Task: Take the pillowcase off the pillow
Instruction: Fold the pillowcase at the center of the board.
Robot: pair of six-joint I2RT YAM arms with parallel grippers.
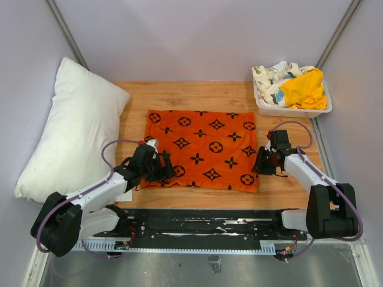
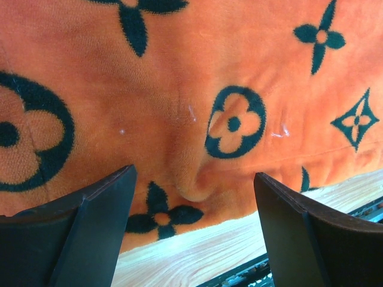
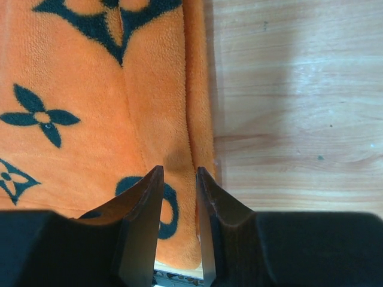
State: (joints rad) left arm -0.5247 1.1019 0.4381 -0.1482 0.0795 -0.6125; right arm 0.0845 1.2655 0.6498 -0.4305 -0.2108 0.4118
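Left pincer [image 2: 192, 179] stands wide over the near-left hem of the pillowcase [image 1: 203, 149], gripping nothing. The right pincer [image 3: 179, 173] is narrowly parted above its right hem, with no fabric visibly pinched. The plush orange case lies flat on the wooden worktop [image 1: 191, 92], long axis left to right between them. The puffy white pillow [image 1: 69, 134] rests bare at far left — nearer the left arm.

Wooden table [image 1: 239, 95] — orange pillowcase [image 1: 203, 149] flat at centre, pillow [image 1: 72, 131] left, bin [image 1: 293, 111] far right.
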